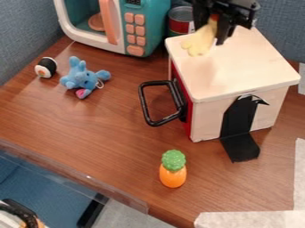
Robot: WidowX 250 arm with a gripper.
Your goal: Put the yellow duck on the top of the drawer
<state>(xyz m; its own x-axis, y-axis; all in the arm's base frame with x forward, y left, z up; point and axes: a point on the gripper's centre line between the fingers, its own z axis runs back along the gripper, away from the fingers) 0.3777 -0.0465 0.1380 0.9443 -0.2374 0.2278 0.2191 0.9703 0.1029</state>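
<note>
One duck (pixel 199 42) in one hand (pixel 211 33), one drawer (pixel 235 69) beneath.

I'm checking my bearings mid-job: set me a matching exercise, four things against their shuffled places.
1. soft-looking yellow duck
2. black-and-white sushi-roll toy
3. orange toy with bumpy green top
4. red-labelled cylindrical can

A. between the teal toy microwave and pale wooden drawer box
B. lowest in view of the four
C. held in the black gripper
D. farthest left of the four

Pairs: 1-C, 2-D, 3-B, 4-A.
</note>
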